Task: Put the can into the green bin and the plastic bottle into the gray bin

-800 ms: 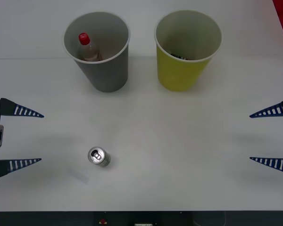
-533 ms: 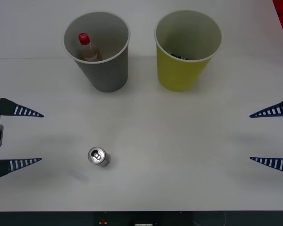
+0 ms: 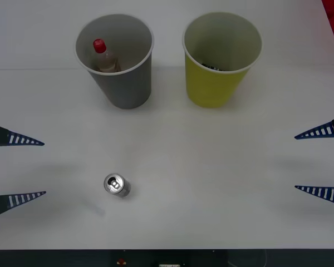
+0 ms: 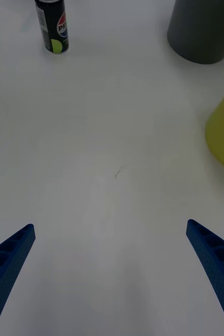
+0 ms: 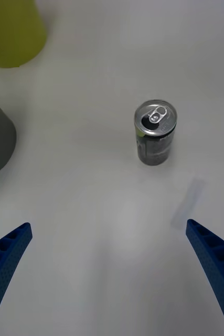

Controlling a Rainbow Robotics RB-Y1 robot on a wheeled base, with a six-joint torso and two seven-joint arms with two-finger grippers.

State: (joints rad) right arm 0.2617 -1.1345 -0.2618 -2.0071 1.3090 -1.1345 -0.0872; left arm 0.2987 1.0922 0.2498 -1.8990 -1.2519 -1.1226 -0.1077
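Note:
The can [image 3: 116, 185] stands upright on the white table, front left of centre; it also shows in the left wrist view [image 5: 155, 133] and the right wrist view [image 4: 52, 25]. The plastic bottle [image 3: 103, 56], red-capped, stands inside the gray bin [image 3: 116, 60] at the back left. Beside it to the right is the green bin [image 3: 221, 58]. My left gripper [image 3: 25, 168] is open at the table's left edge, level with the can and well apart from it. At the right edge, my right gripper [image 3: 317, 161] is open and holds nothing.
Bare white table [image 3: 211, 167] lies between the two grippers and in front of the bins. The table's front edge [image 3: 167, 250] runs just below the can. Something dark lies at the bottom of the green bin.
My left gripper has drawn back slightly toward the left edge and toward the front. The can, the bins and the right gripper have not moved.

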